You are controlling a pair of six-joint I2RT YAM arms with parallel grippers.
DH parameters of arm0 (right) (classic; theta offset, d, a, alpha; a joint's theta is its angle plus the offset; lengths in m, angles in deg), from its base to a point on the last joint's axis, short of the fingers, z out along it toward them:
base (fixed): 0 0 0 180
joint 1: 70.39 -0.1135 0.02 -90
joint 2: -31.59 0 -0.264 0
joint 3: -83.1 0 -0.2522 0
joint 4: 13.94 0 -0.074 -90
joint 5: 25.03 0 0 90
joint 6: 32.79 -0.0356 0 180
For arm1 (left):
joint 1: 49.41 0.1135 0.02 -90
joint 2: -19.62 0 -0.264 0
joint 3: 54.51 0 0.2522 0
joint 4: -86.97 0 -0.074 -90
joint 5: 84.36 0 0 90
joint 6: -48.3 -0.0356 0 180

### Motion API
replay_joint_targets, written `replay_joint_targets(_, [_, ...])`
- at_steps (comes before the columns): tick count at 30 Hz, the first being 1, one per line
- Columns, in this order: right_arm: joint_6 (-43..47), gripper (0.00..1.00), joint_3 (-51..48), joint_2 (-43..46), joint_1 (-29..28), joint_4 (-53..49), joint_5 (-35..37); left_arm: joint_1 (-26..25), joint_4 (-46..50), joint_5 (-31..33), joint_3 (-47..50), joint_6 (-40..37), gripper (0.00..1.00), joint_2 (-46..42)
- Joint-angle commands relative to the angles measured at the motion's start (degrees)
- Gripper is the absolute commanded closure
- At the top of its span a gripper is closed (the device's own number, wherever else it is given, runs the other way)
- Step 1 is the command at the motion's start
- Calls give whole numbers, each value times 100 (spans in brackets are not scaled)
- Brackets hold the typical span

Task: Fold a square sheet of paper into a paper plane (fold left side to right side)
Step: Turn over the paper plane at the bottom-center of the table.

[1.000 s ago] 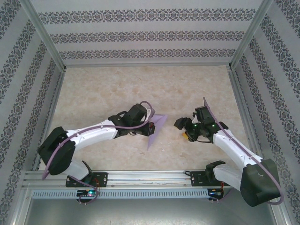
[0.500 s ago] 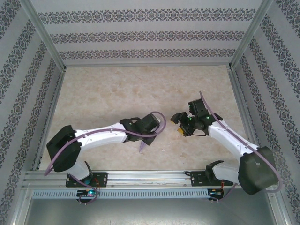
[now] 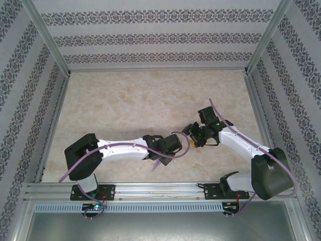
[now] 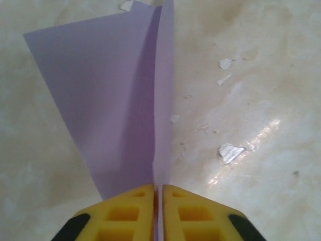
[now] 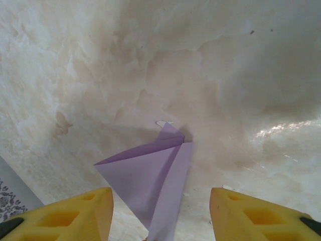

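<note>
Thin lavender-purple sheet of paper [image 4: 115, 90], partly folded: one sharp crease runs straight away from the left tool [image 4: 157, 193], with a broad flap spreading to the left of it and a narrower layer standing nearly edge-on along the right. The near end of the crease sits between the yellow fingers [image 4: 130, 211] of the left tool, which are pressed together on it with the paper edge visible in the slit. In the overhead view the sheet [image 3: 157, 163] shows as a pale sliver poking out beneath the left tool [image 3: 176, 145], in the near half of the beige marbled desk [image 3: 125, 95] and roughly midway between the two arm bases. From the right wrist the sheet [image 5: 150, 181] appears as a pointed shape with its far tip beside a small white fleck; a soft shadow falls on the desk [image 5: 200, 65] behind it. Cannot tell whether the far tip touches the surface. Right tool [image 5: 159, 196]: fingers well apart, nothing between the pads, sheet framed in the gap ahead. Overhead, the right tool [image 3: 193, 139] sits just beside the left one, facing it. Scattered white flecks [image 4: 230, 150] lie on the desk right of the sheet. Patterned walls [image 3: 160, 37] enclose the desk.
</note>
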Motion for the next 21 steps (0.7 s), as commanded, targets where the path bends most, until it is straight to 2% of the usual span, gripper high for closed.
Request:
replay_joint_targets(1, [-126, 48, -149, -42, -45, -11, 114, -115, -294, -243, -17, 226, 85, 112])
replay_joint_targets(13, [-195, 52, -524, 30, -139, 205, 90, -222, -1050, -999, 356, 644, 79, 150])
replay_joint_targets(21, [-274, 54, -747, 109, -335, 386, 169, -230, -935, -805, 307, 683, 78, 202])
